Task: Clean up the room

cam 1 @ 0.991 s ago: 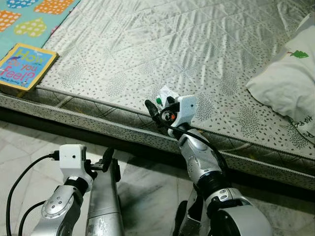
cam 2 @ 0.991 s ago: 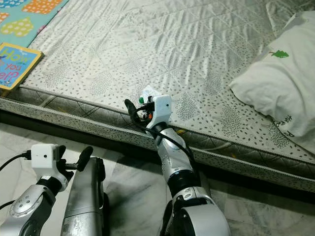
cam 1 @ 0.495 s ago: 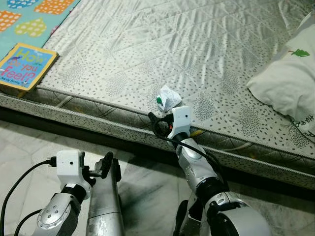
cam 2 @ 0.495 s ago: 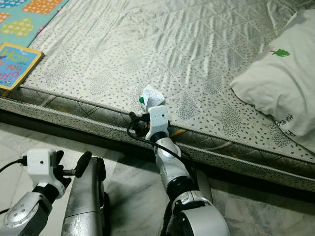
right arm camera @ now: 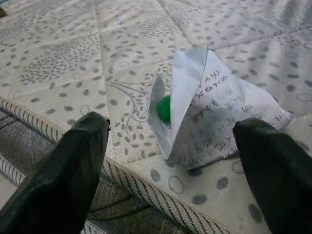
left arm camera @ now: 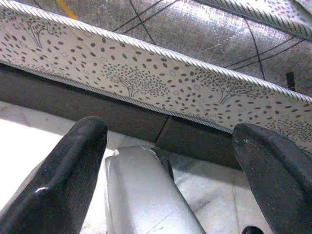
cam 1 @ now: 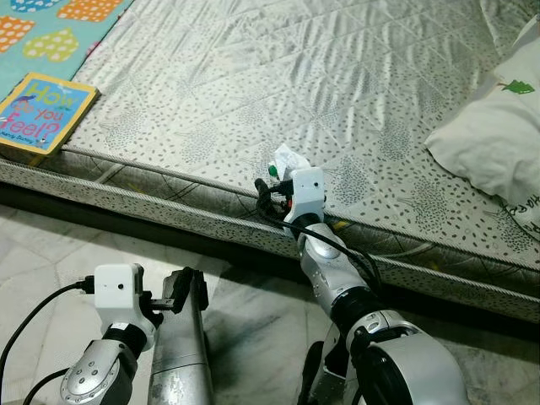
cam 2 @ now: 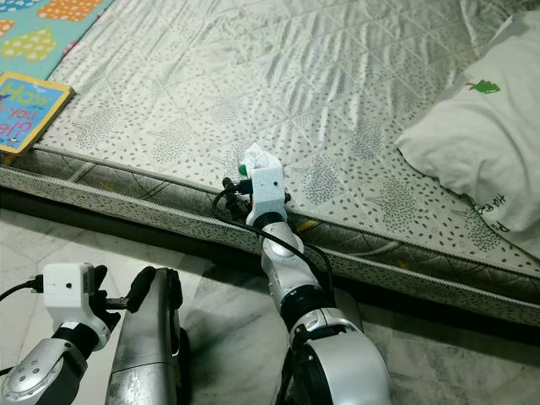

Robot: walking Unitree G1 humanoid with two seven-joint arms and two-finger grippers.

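Teal play mat [cam 1: 51,25] with bright patches at ten o'clock, up in the far left corner. Just below it, a children's book [cam 1: 40,111] resting on the corner of the grey patterned mattress [cam 1: 253,76]. Marble floor [cam 1: 51,253] at seven o'clock, in front of the mattress edge. Low at seven o'clock, left tool [cam 1: 173,295] held over the floor beside a silver limb [cam 1: 180,354], fingers spread wide with nothing between them; seen from its wrist, facing the mattress side panel [left arm camera: 146,78] and the dark gap beneath it. Near the centre, right tool [cam 1: 274,187] reaching up to the mattress's front edge, fingers [right arm camera: 63,170] wide apart and holding nothing. Straight ahead of that tool, at twelve o'clock from it, a crumpled paper wrapper [right arm camera: 204,112] with printed text and a green spot inside, lying on the mattress close to its piped edge, framed between the two fingers but touching neither. Far right, at two to three o'clock, a white pillow [cam 1: 498,143] with a small green tree print lying on the mattress, well apart from the wrapper.
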